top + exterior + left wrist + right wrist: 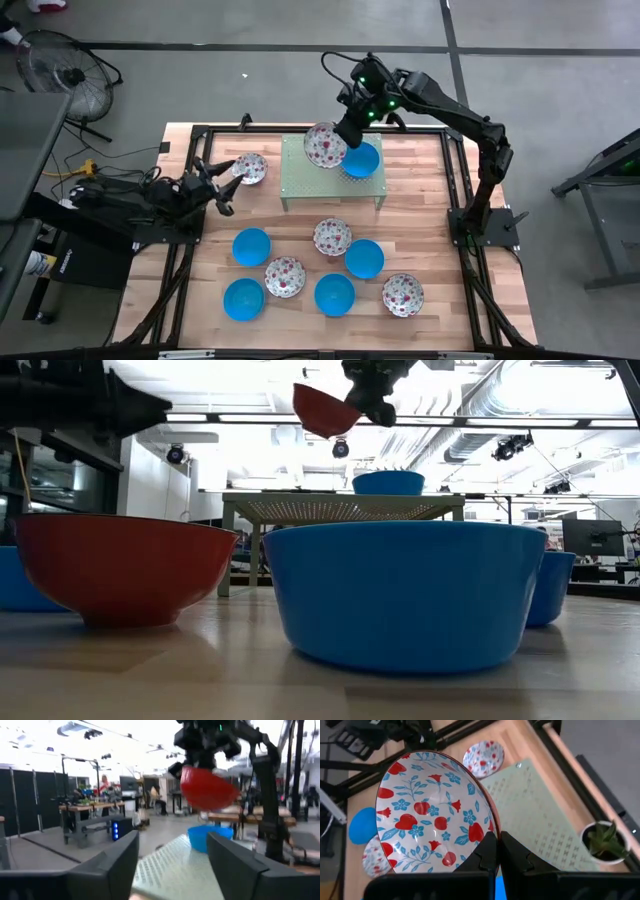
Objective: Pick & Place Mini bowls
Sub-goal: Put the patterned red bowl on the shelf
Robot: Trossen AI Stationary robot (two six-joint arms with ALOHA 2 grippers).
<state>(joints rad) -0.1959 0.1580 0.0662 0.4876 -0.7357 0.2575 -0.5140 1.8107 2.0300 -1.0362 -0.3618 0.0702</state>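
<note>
My right gripper (347, 132) is shut on a floral mini bowl (325, 145), white inside and red outside, high above the green perforated stand (300, 180). In the low view this bowl (325, 408) hangs well over the stand (340, 508). A blue mini bowl (361, 159) rests by its base on the stand's top. My left gripper (228, 187) is open near the table's left edge, beside another floral bowl (250, 168) that sits on the table. Several more blue and floral bowls stand on the near half of the table. My right gripper pinches the floral bowl's rim (487, 837) between its two fingers (485, 855), one inside the bowl and one on its red outer side. The fingers come from above. The bowl is lifted clear and tilted, its inside facing up and toward the table's right.
On the near half stand blue bowls (251, 246), (364, 258), (334, 294), (244, 299) and floral bowls (332, 237), (285, 276), (402, 295). A small potted plant (602, 840) shows past the stand in the right wrist view. The stand's left part is bare.
</note>
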